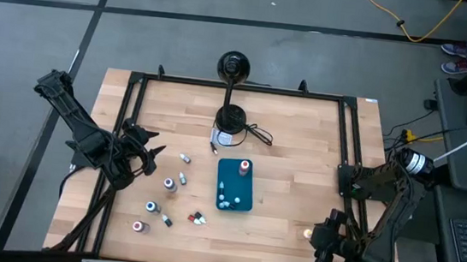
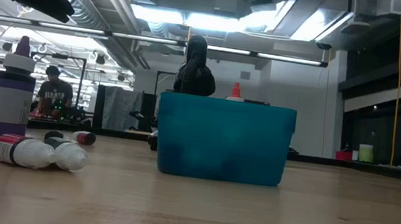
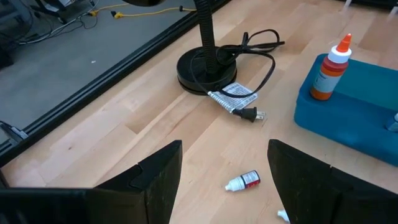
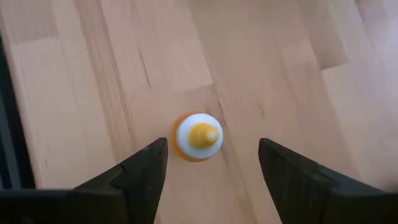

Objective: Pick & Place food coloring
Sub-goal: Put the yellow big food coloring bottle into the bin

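The right pincer point(image 4: 211, 168) hangs with fingers apart directly over an upright yellow-capped bottle point(image 4: 197, 136) on the counter point(image 4: 273, 56). Reach looks finished; next, drop straight and close. The left pincer point(image 1: 147, 159), also apart, waits near the loose bottles point(image 1: 184, 157).

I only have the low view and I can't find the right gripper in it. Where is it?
Observer: The right gripper hangs open above a small upright bottle with a yellow cap, which stands alone toward the table's right side.
Operator: Is anything in the teal tray besides that red tip I can see?
Observer: Yes. The teal rectangular plastic tray holds the upright orange bottle with the red tip at one end and a few tiny bottles at the other.
Operator: And the left gripper?
Observer: The left gripper is open above a little white bottle with a red label, which lies on its side.
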`<state>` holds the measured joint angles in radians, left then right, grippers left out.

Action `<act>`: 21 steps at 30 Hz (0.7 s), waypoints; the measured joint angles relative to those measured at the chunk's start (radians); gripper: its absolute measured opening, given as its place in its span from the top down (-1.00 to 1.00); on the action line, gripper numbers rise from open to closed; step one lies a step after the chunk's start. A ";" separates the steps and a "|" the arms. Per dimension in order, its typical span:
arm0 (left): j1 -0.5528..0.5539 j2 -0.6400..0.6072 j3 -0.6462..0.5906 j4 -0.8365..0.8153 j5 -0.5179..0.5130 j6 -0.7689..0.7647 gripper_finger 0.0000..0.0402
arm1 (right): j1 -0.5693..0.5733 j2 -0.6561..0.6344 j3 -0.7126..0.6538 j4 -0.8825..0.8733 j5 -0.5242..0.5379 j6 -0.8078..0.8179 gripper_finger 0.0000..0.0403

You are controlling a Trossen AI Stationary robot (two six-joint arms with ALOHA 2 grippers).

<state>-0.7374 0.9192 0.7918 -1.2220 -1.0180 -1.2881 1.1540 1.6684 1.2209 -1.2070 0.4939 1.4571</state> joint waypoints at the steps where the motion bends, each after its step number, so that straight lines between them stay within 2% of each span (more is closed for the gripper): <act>1: 0.000 0.000 0.000 0.000 0.000 0.000 -0.15 | -0.003 0.000 -0.002 0.007 -0.005 0.007 -0.25; 12: 0.000 0.000 0.000 0.000 0.024 0.000 -0.15 | -0.029 -0.005 -0.124 0.153 0.005 0.008 -0.25; 21: 0.000 0.000 0.000 0.000 0.042 0.000 -0.15 | -0.032 0.000 -0.110 0.151 0.006 0.005 -0.25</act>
<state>-0.7375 0.9192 0.7918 -1.2216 -0.9761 -1.2881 1.1217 1.6684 1.1109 -1.0559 0.5003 1.4620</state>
